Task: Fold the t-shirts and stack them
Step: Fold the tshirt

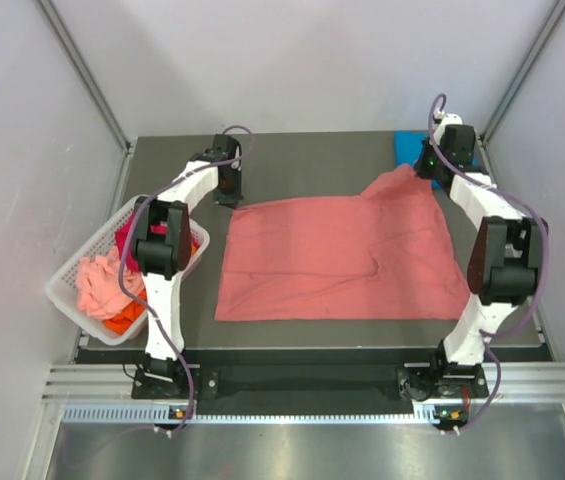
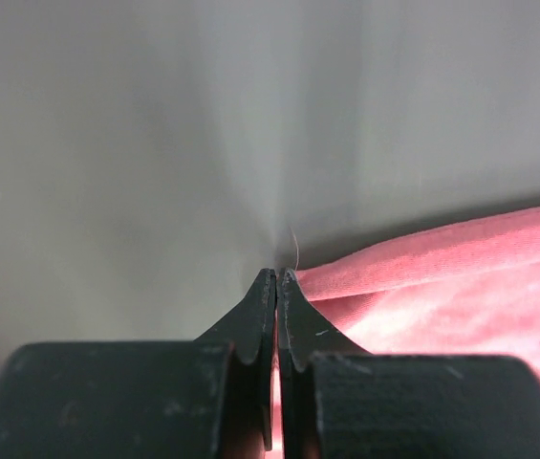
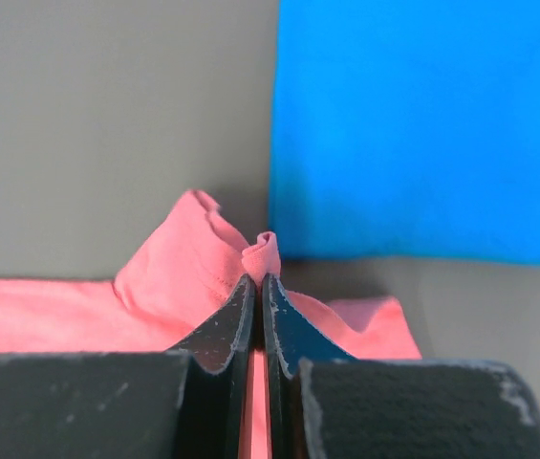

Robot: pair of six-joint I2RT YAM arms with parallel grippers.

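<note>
Salmon-pink t-shirt [image 1: 332, 255] lies spread mid-frame, left gripper [image 2: 277, 273] and right gripper [image 3: 258, 277] each clamped on an upper corner, apparently for folding.

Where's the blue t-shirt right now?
In the top view the blue t-shirt lies at the far right corner of the table, partly hidden by the right gripper, just beyond the salmon t-shirt.

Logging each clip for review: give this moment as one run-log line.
salmon-pink t-shirt spread on table | left gripper shut on far-left corner | right gripper shut on far-right corner, raised | blue t-shirt beyond it
</note>
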